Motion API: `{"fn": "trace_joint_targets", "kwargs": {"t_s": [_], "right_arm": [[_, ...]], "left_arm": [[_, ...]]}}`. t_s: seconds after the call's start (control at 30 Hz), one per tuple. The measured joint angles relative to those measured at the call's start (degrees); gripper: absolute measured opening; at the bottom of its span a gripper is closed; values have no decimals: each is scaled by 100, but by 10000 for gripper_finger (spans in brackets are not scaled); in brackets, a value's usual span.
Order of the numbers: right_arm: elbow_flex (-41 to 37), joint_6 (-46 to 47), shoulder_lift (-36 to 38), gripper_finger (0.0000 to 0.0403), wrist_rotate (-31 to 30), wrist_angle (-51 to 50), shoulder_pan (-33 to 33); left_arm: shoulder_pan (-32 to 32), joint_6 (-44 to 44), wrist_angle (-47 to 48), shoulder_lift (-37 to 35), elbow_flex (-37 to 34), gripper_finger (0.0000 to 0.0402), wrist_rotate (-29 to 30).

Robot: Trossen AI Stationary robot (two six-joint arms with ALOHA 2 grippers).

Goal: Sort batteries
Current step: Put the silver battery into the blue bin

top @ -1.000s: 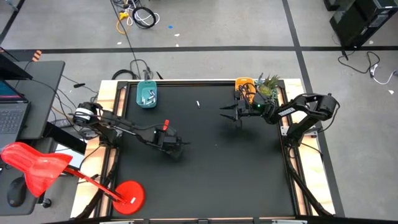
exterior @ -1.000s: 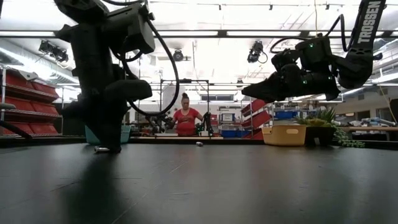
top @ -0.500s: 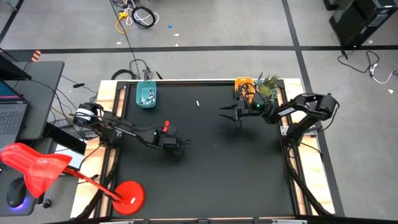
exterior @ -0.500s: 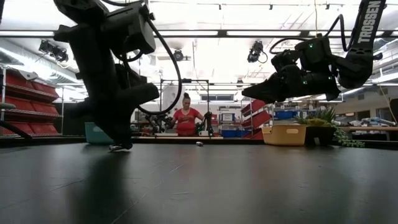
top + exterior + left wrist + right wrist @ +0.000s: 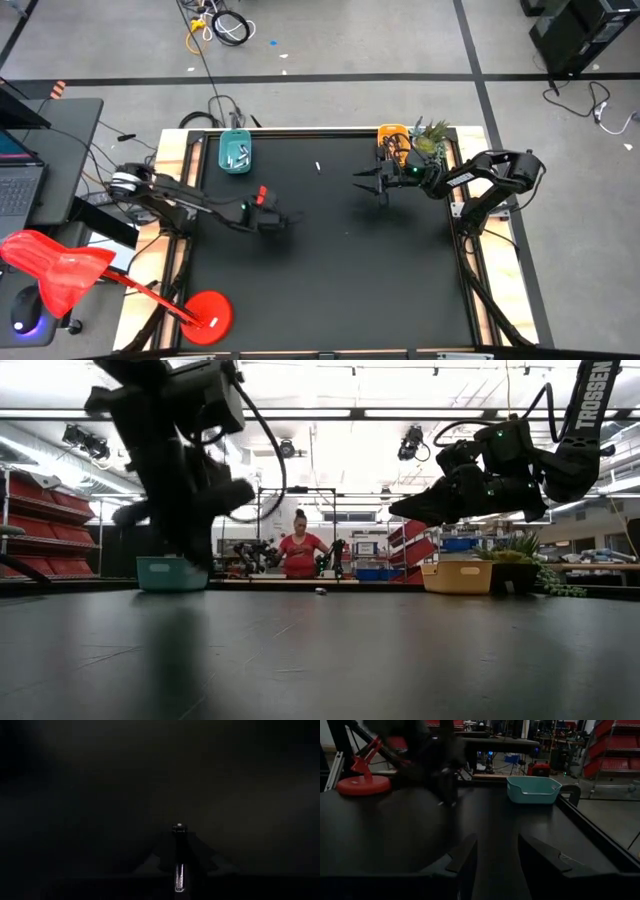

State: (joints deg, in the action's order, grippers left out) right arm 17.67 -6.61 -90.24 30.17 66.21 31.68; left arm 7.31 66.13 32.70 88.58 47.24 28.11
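Batteries [image 5: 237, 155] lay in the teal tray [image 5: 236, 140]; one battery [image 5: 179, 856] sat pinched in the left gripper [image 5: 281, 221] above the mat [image 5: 340, 270], while the right gripper [image 5: 366, 181] hovered with jaws apart

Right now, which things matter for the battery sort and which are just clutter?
Job: left gripper, jaws shut on held battery; loose battery on table; teal tray with batteries; yellow tray; right gripper, jaws open, idle near yellow tray.
Clutter: plant; red lamp; laptop; person behind table.
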Motion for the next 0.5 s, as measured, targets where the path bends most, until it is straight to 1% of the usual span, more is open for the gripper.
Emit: {"fn": "trace_joint_targets", "kwargs": {"t_s": [0.07,0.13,0.23,0.3,0.4,0.5], "right_arm": [[0,0,0,151,0,-1,0],[0,2,0,151,0,3,0],[0,2,0,151,0,5,-9],[0,8,0,151,0,8,-15],[0,38,0,151,0,49,-33],[0,39,0,151,0,64,-55]], "left_arm": [[-217,-28,214,-316,9,17,249],[-487,-234,388,-647,9,17,470],[-1008,-703,515,-1128,11,17,787],[-1444,-1047,540,-1366,12,17,882],[-2173,-1573,565,-1524,13,17,963],[-2899,-2077,540,-1511,13,16,964]]}}
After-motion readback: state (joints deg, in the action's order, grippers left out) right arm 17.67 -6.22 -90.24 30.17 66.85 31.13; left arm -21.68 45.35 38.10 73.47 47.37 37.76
